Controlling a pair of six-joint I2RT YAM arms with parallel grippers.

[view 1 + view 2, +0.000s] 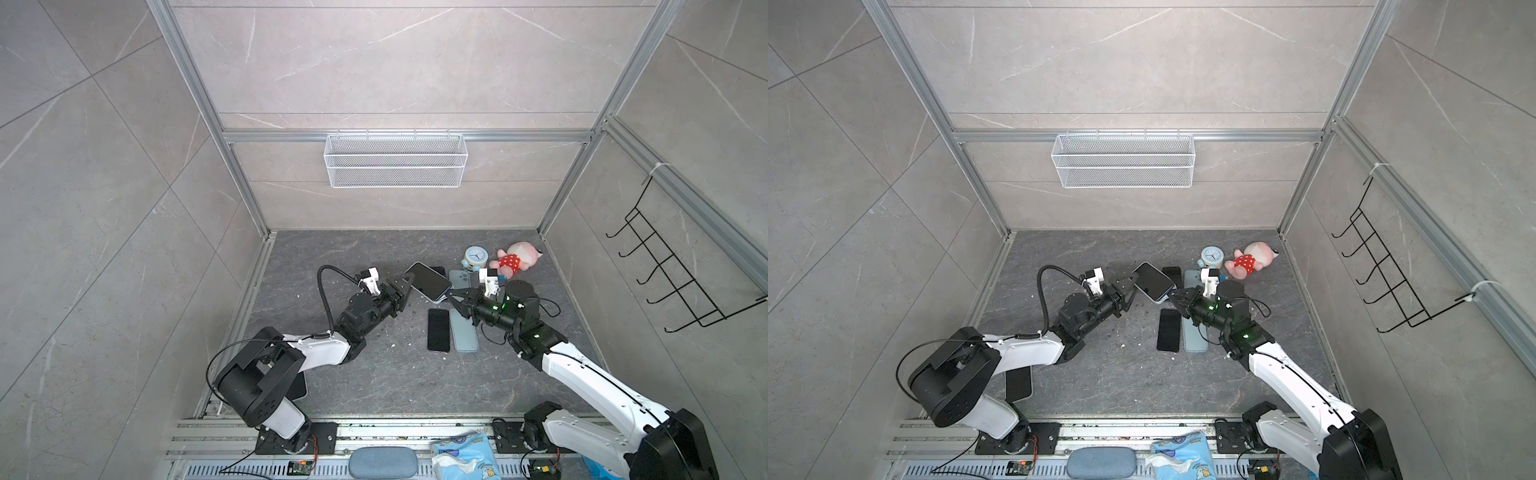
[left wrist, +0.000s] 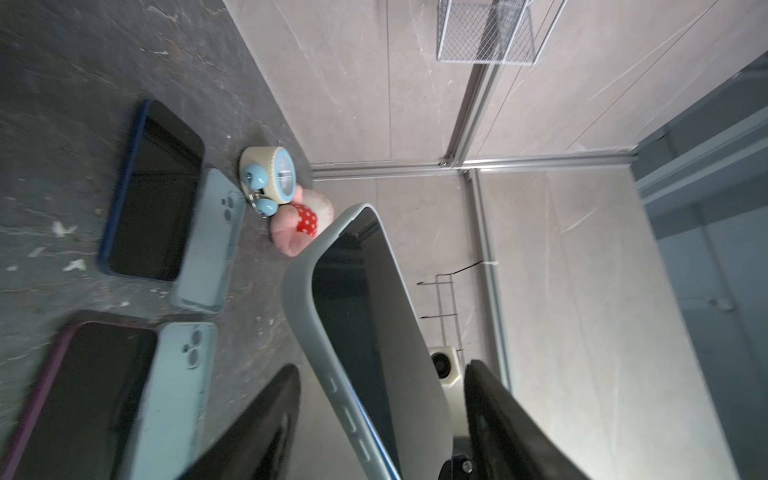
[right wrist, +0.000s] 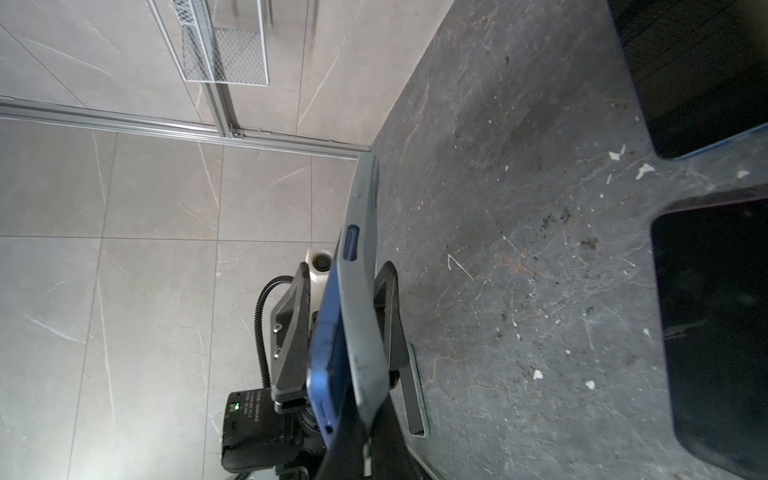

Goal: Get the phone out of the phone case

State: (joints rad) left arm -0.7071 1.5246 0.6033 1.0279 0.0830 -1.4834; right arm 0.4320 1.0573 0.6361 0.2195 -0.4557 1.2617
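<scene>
In both top views the phone [image 1: 428,280] sits in its phone case [image 1: 437,296]. It is held clear of the worktop [image 1: 374,382] and tilted with its screen up, bridging the two claws. It lies at 2 o'clock of the left claw [image 1: 405,293] and at 10 o'clock of the right claw [image 1: 451,297].

These views show one loose phone [image 1: 1018,384] half hidden under the left arm, at 8 o'clock on the worktop. Two more loose phones lie flat, each with an empty case [image 1: 463,332] just beside it. That makes three loose phones and two empty cases. One alarm clock [image 1: 475,257] and one plush toy [image 1: 513,259] sit at 2 o'clock of the held phone.

The left wrist view settles what the top views leave unclear. The left claw's fingers [image 2: 266,415] stand wide, one on each side of the held phone's end, with a gap at both faces. This view also shows that the empty cases lie back up, camera cut-outs showing.

The right wrist view sees the phone edge-on. The right claw [image 3: 357,444] is pinched tight on the near end of the phone case, where the blue phone body shows beside the grey case wall. Past it, the left claw's parted fingers flank the far end.
</scene>
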